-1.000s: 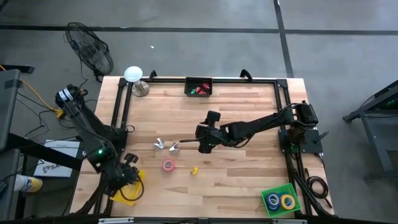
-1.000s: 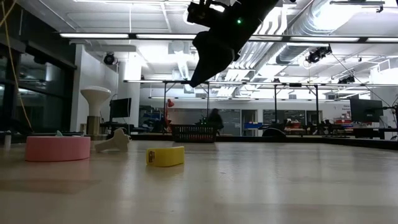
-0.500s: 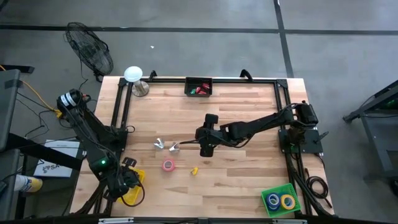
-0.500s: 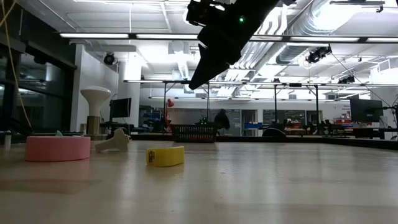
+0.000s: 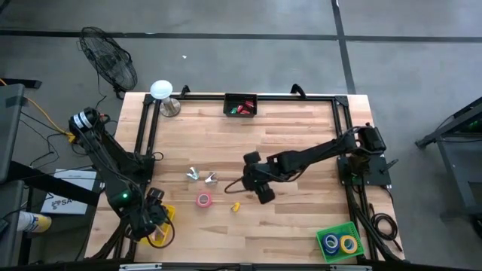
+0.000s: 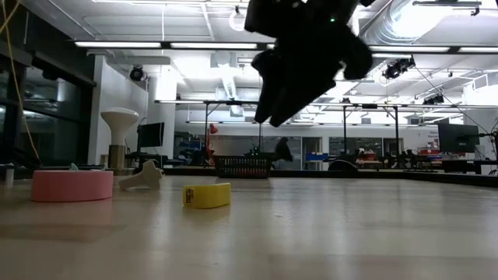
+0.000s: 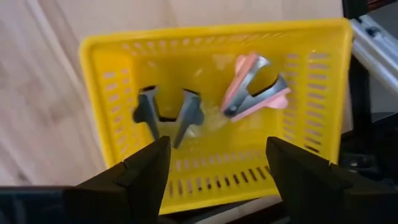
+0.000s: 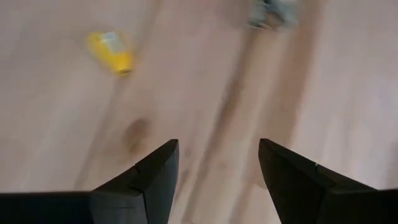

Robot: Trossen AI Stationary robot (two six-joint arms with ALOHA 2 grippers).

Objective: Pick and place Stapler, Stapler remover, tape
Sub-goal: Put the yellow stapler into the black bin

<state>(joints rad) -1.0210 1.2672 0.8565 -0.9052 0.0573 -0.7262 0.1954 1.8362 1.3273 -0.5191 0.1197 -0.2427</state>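
near the middle of the surface [image 5: 301, 218] my right pincer [image 5: 261, 194] hangs wide and empty, with the small yellow stapler [image 5: 235, 205] lying just beside it toward my left arm, whose pincer [image 5: 153, 220] stands open over the yellow basket [image 7: 211, 37].

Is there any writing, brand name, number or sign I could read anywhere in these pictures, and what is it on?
"SA": dark letters, cut off, on the white box on the floor beside the table's left edge, high view; the rest is too small to read.
Wall signs in the room behind the table, low view: too small to read.
Yellow basket, stapler removers, pink tape, yellow piece: no writing shows.
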